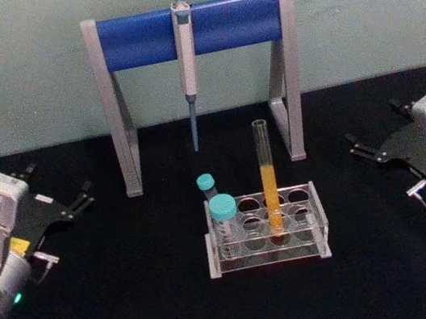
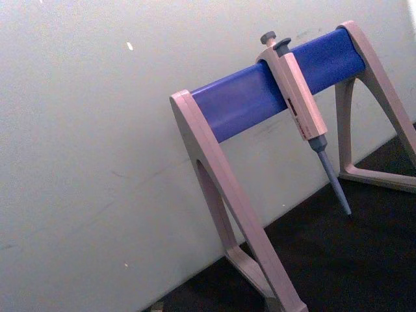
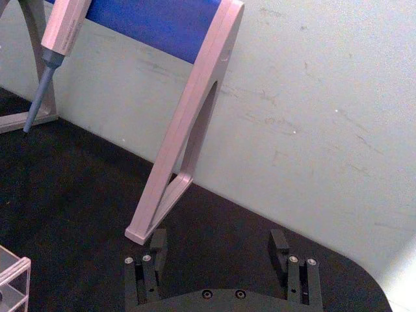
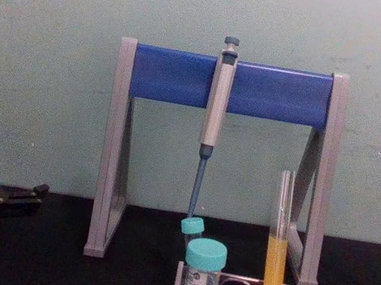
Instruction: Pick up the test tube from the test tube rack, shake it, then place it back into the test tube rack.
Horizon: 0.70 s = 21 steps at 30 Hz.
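Tube (image 1: pixel 269 179): upright in rack (image 1: pixel 322 221).
Left gripper (image 1: pixel 69 227): spread wide, empty, left of rack.
Right gripper (image 1: pixel 382 168): spread wide, empty, right of rack.

Test tube (image 1: pixel 267 175): clear glass, smooth, glossy. Test tube rack (image 1: pixel 294 252): clear plastic, shiny, edges catch light. Tabletop (image 1: pixel 139 303): black, matt, no glare; cloth or mat, can't tell. Pipette stand (image 1: pixel 118 126): grey legs matt, blue bar smooth w/ soft sheen. Pipette (image 1: pixel 186 57): pale plastic, satin. Teal caps (image 1: pixel 222 205): plastic, matt. Wall (image 1: pixel 18 69): painted, matt, scuffed. Left gripper (image 1: pixel 58 185) & right gripper (image 1: pixel 375 124): black matt fingers, pale plastic housings.
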Tool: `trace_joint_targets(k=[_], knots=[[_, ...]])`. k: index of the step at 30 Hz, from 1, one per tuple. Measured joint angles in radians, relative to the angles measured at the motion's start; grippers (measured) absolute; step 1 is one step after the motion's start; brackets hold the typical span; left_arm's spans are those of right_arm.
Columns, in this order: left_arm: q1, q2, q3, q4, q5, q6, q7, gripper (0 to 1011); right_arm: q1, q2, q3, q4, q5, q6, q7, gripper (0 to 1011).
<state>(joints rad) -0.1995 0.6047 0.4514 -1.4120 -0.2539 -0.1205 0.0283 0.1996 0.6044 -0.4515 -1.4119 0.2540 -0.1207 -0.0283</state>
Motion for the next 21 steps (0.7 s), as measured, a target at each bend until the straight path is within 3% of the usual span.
trace_joint_targets(k=[21], knots=[[0.000, 0.000, 0.000, 0.000, 0.000, 0.000, 0.000, 1001, 0.000, 0.000, 0.000, 0.000, 0.000, 0.000, 0.000, 1000]])
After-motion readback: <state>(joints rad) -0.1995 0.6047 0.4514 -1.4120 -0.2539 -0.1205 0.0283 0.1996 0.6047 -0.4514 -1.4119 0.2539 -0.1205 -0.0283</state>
